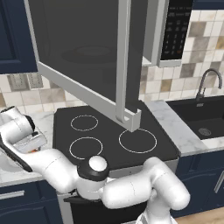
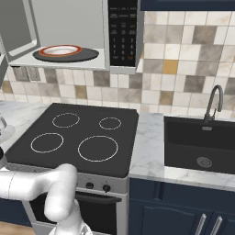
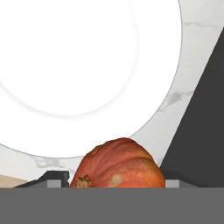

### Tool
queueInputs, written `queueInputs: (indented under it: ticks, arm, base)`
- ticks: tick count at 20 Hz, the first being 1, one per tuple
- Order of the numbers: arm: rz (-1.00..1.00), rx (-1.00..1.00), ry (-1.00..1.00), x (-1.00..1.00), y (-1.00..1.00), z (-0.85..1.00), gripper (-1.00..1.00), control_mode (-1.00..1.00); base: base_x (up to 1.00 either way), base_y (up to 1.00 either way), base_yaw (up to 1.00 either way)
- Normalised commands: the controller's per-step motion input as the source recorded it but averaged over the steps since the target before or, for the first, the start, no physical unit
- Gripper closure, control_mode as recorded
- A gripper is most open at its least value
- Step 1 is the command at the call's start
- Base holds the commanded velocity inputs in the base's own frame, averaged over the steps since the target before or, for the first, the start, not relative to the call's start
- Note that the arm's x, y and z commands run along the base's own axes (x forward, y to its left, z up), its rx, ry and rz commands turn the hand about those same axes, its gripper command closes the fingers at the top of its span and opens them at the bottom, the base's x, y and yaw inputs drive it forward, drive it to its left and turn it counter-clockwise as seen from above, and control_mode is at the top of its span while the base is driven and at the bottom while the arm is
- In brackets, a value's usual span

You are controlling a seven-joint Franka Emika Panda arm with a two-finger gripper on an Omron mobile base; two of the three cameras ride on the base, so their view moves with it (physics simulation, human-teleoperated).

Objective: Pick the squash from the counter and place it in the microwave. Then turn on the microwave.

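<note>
The orange-red squash sits between my two finger tips, and both tips press its sides, so my gripper is shut on it. From the left base, the gripper is low over the white marble counter left of the stovetop, with a sliver of orange at its fingers. Whether the squash rests on the counter or hangs just above it, I cannot tell. The microwave hangs above the stove, its door swung wide open. Inside lies a rimmed dish on the turntable.
A big round white plate lies on the counter right behind the squash. The black stovetop with white rings lies under the open door, whose lower corner hangs low over it. A dark sink with a faucet is on the right.
</note>
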Motion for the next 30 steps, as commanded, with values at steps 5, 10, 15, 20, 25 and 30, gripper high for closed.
queueInputs:
  ticks: [5, 10, 15, 20, 25, 30]
  arm:
    - [0.00, 0.05, 0.00, -0.42, -0.48, -0.09, 1.00, -1.00]
    - [0.00, 0.03, 0.00, -0.52, -0.41, -0.09, 1.00, -1.00]
    - [0.00, 0.04, 0.00, -0.44, -0.45, -0.01, 1.00, -1.00]
    - [0.00, 0.03, 0.00, -0.37, -0.52, 0.00, 1.00, -1.00]
    - [0.00, 0.01, 0.00, -0.45, -0.44, 0.00, 1.00, -1.00]
    - [0.00, 0.00, 0.00, -0.57, -0.31, 0.00, 1.00, -1.00]
  base:
    - [0.00, 0.00, 0.00]
    - [0.00, 0.00, 0.00]
    - [0.00, 0.00, 0.00]
    - [0.00, 0.00, 0.00]
    - [0.00, 0.00, 0.00]
    - [0.00, 0.00, 0.00]
